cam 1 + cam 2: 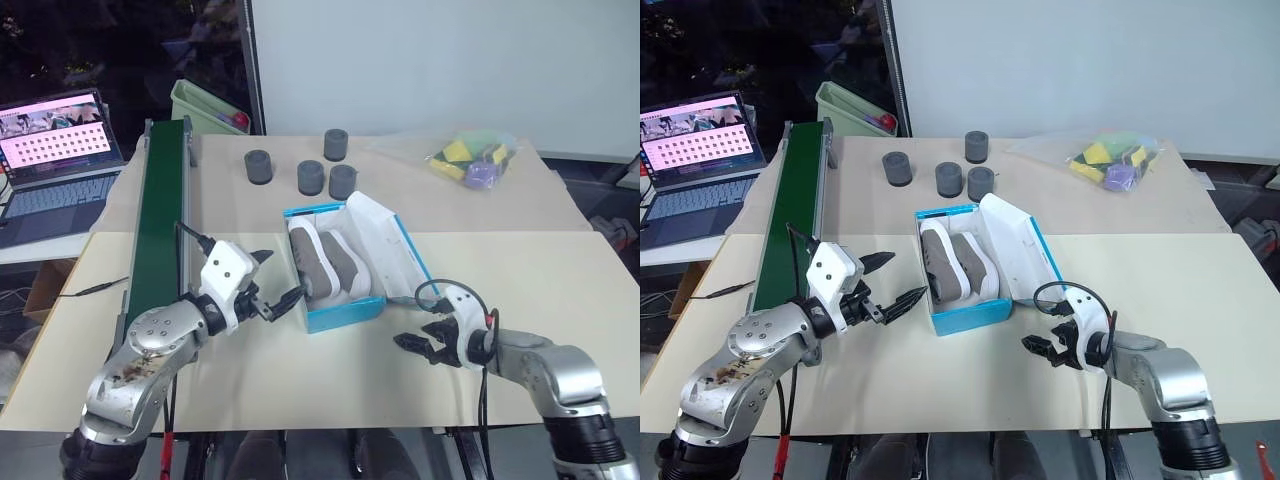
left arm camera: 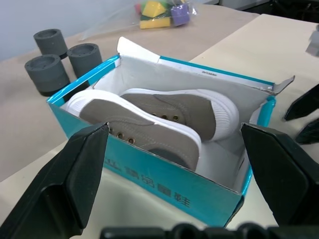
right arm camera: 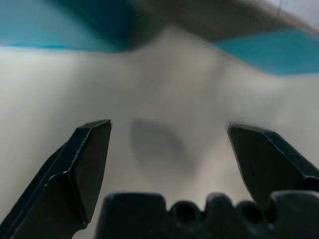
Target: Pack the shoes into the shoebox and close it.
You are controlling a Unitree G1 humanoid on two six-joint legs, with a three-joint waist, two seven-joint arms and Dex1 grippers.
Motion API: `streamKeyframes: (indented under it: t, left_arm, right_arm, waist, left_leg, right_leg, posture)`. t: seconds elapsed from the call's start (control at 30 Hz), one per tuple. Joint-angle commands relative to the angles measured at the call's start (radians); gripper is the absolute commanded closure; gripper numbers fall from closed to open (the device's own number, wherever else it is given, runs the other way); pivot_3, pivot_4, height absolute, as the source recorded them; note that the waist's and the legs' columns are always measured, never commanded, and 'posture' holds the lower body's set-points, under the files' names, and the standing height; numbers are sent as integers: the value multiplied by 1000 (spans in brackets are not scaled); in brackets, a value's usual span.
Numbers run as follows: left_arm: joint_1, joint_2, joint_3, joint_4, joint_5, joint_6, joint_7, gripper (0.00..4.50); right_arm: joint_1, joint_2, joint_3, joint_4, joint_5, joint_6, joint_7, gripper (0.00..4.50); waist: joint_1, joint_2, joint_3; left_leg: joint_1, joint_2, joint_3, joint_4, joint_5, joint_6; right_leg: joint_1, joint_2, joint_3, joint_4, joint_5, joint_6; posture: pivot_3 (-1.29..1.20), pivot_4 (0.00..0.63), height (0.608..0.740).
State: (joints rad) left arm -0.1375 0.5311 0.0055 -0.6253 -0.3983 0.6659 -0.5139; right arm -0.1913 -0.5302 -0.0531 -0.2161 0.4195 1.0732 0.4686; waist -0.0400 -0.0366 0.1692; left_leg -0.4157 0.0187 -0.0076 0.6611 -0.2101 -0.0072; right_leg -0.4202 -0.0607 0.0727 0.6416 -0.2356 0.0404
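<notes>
Sneakers [image 1: 325, 262] already lie side by side in the blue shoebox [image 1: 345, 312], whose raised lid [image 1: 385, 245] we see just beyond our wide-open, empty right end effector [image 1: 418, 345], nearer it than the equally open, empty left end effector [image 1: 278, 301].

Shoebox mid-frame on the bench, both shoes inside, a claw on either side.

In the head view the shoebox [image 1: 345, 310] sits at the centre of the bench [image 1: 560, 270], the shoes [image 1: 325, 262] side by side in it and its lid [image 1: 385, 245] raised along its right side. The left claw [image 1: 275, 285] is just left of the box, the right claw [image 1: 420, 345] lower right of it. Four cylinders [image 1: 300, 168] stand above the box, a bag [image 1: 470, 160] at upper right, a conveyor [image 1: 160, 215] along the left, a laptop [image 1: 55, 160] at far left.
</notes>
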Motion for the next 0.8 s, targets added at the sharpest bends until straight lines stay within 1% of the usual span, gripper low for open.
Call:
streamKeyframes:
  t: [0.03,0.13,0.2,0.27,0.4,0.47,0.6,0.67,0.7,0.8]
  left_arm:
    - [-4,4,13,-37,-8,0,6,0]
    - [-14,3,9,-31,-8,2,7,0]
    - [-21,-1,2,-30,-6,4,9,0]
    - [-29,-5,-2,-28,-5,7,11,0]
    - [-43,-9,-9,-28,-6,11,16,0]
    - [-46,-9,-11,-29,-7,13,18,0]
    - [-52,-11,-14,-32,-8,17,21,0]
    - [-56,-12,-16,-31,-8,18,22,0]
    - [-57,-12,-17,-30,-7,18,22,0]
    - [-62,-12,-20,-30,-6,20,22,0]
  right_arm:
    - [-2,64,-33,56,-36,-58,-77,53]
    - [-18,141,-65,115,-62,-107,-159,53]
    - [-29,194,-90,150,-69,-145,-207,53]
    - [-40,240,-112,176,-77,-187,-246,53]
    - [-87,377,-234,242,-29,-287,-353,53]
    - [-104,426,-273,262,-18,-339,-390,53]
    - [-115,485,-302,280,-1,-408,-420,53]
    - [-126,534,-341,304,37,-477,-429,53]
    - [-136,557,-366,321,61,-515,-430,53]
    - [-155,587,-396,347,101,-591,-403,53]
  waist:
    - [-1,-1,-1]
    - [-7,-3,-2]
    - [-8,-4,-3]
    - [-7,-4,-3]
    - [-8,-5,-3]
    - [-7,-5,-3]
    - [-5,-4,-3]
    - [-4,-4,-3]
    - [-4,-4,-3]
    - [-7,-3,-2]
  left_leg:
    - [0,0,0,0,0,0]
    - [3,1,0,0,0,0]
    - [7,1,1,0,0,0]
    - [15,2,1,0,0,0]
    - [18,2,1,0,0,0]
    - [18,2,1,0,0,0]
    - [16,2,1,-1,0,0]
    - [15,2,1,-1,0,0]
    - [14,2,1,-1,0,0]
    - [14,2,1,-2,0,0]
  right_leg:
    - [0,0,0,0,0,0]
    - [2,1,0,0,0,0]
    - [7,1,0,0,-1,2]
    - [15,1,0,-2,-4,6]
    - [18,1,0,-3,-4,6]
    - [18,1,1,-3,-3,6]
    - [16,1,0,-2,-4,6]
    - [15,1,0,-2,-3,4]
    - [15,1,0,-2,-1,1]
    - [14,1,0,-3,-1,1]
  posture:
    - [0,150,729]
    - [0,150,729]
    - [0,150,729]
    - [0,150,729]
    - [0,150,729]
    - [0,150,729]
    - [0,150,729]
    - [0,150,729]
    - [0,150,729]
    - [0,150,729]
